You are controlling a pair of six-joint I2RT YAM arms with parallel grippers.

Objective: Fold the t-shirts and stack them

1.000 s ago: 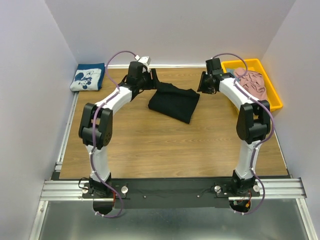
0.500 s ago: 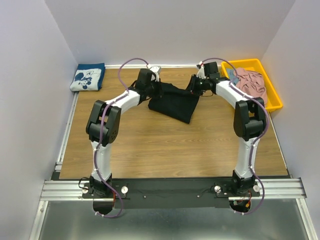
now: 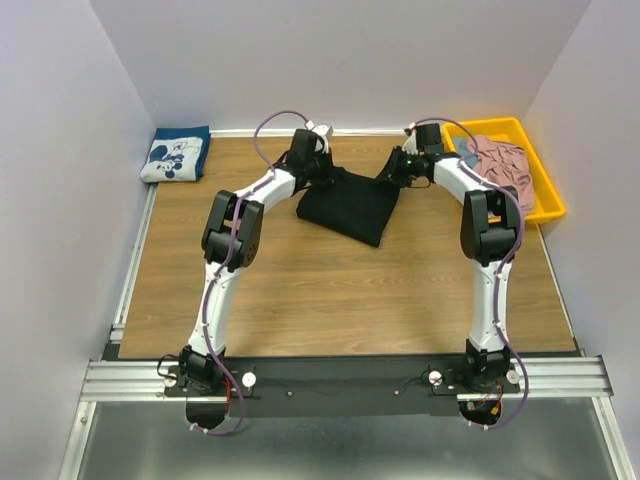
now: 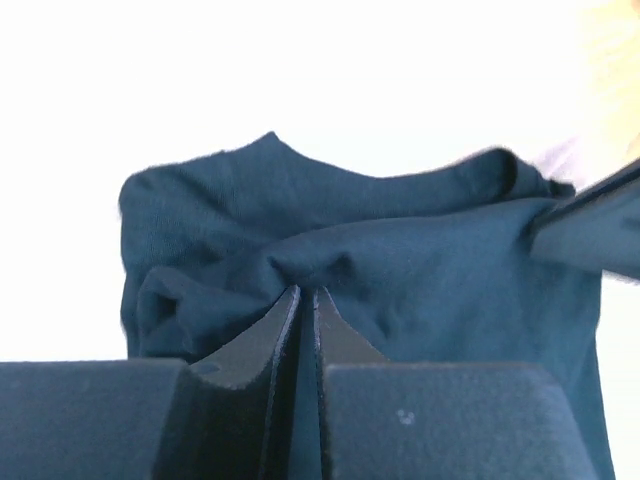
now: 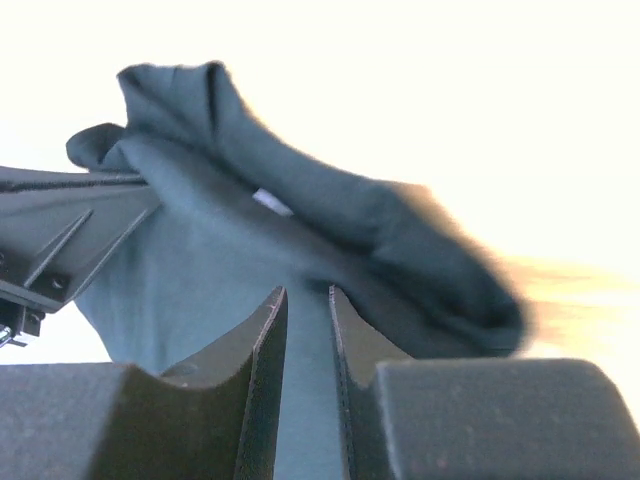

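The black t-shirt (image 3: 350,205) lies partly folded at the far middle of the table. My left gripper (image 3: 318,172) is at its far left corner, and in the left wrist view its jaws (image 4: 307,290) are pinched on a bunched fold of the dark cloth (image 4: 400,260). At the far right corner my right gripper (image 3: 393,170) holds the shirt too, its jaws (image 5: 307,292) narrow with cloth (image 5: 200,270) between them. The navy t-shirt (image 3: 175,155) with the white mouse print lies folded at the far left. The pink t-shirt (image 3: 502,162) is crumpled in the bin.
A yellow bin (image 3: 548,205) stands at the far right corner of the wooden table (image 3: 320,290). Purple-grey walls close in the left, back and right. A metal rail (image 3: 340,378) with both arm bases runs along the near edge.
Both arms have swung inward and down onto the far corners of the black t-shirt. Both grippers have closed on its cloth, the left one from wide open.
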